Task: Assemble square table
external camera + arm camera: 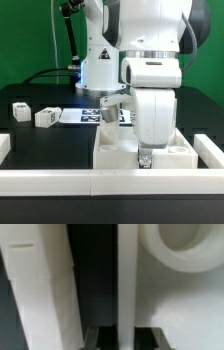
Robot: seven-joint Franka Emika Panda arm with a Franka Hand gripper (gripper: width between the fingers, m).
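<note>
Table top: the table top [118, 150] lies flat at the lower centre of the exterior view, just behind the border rail [50, 180].
Legs: one leg [20, 110] and a second leg [45, 117] are seen at middle left, well apart from the top.
Gripper: the gripper [145, 158] is lowered at the top's near edge. In the wrist view its fingers are narrowly parted with the rim between them; whether the rim is clamped cannot be told.
Handling: the top is judged stiff, light and smooth, so slipping is possible. The raised rim is best gripped squarely, clear of the round socket [185, 246].
</note>
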